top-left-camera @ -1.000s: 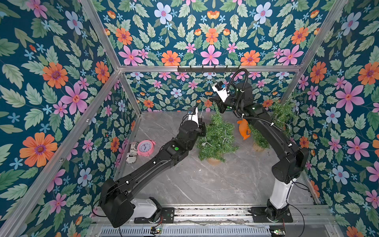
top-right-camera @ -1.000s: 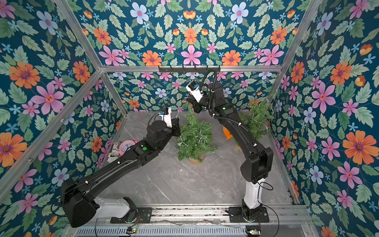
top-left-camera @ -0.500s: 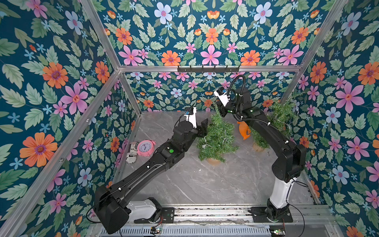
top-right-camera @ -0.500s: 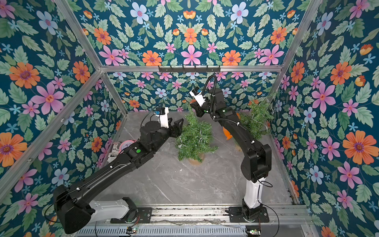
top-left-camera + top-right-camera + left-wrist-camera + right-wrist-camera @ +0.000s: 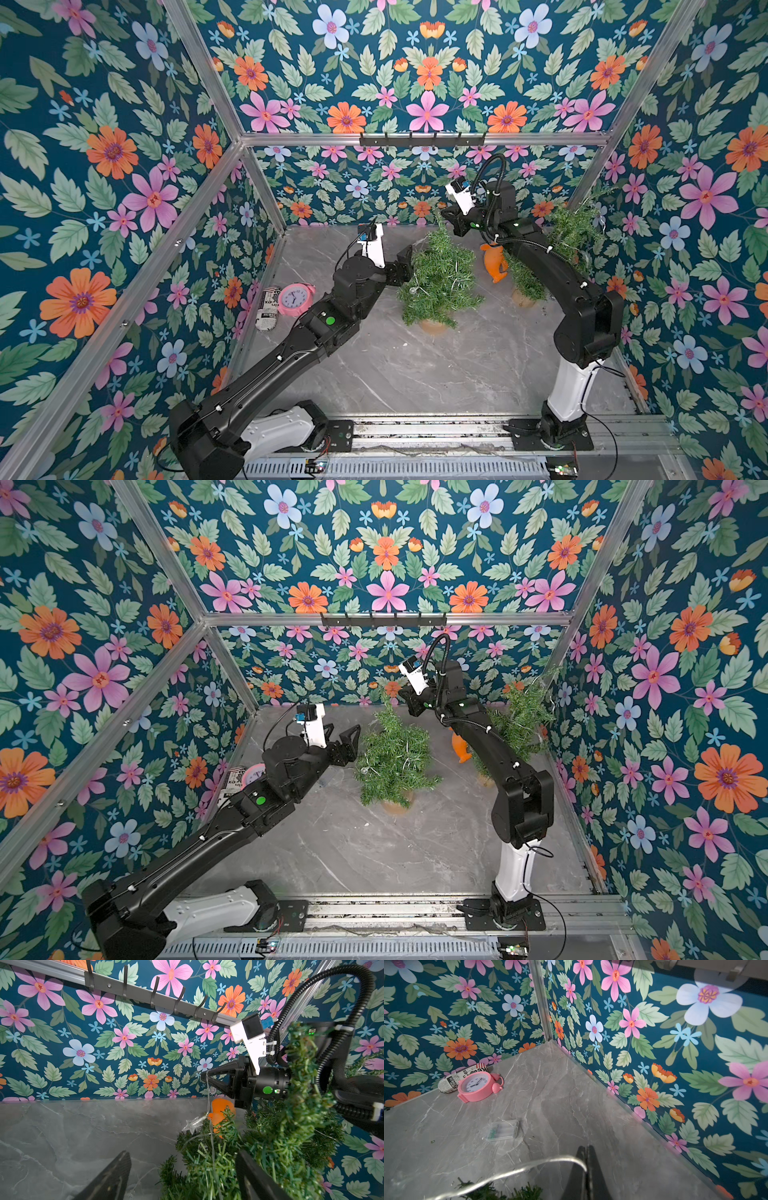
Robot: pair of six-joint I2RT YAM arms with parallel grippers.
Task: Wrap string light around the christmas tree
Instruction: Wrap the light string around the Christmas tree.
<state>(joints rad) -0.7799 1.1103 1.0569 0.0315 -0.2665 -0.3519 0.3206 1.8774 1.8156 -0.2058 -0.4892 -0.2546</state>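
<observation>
Only the right wrist view shows the clear battery case point(image 5: 503, 1129) (white cells inside) lying on the table point(image 5: 571, 1095). Only the left wrist view shows the star bulb point(image 5: 192, 1124) on the string light point(image 5: 207, 1093). In a top view the christmas tree point(image 5: 436, 274) stands mid-table with pale strands among its branches. The right gripper point(image 5: 204, 1077), its arm reaching over at the tree's 12 o'clock, pinches the wire between jaws pressed together. The left gripper point(image 5: 344, 731), at the tree's 9 o'clock, stands spread and holds nothing.
</observation>
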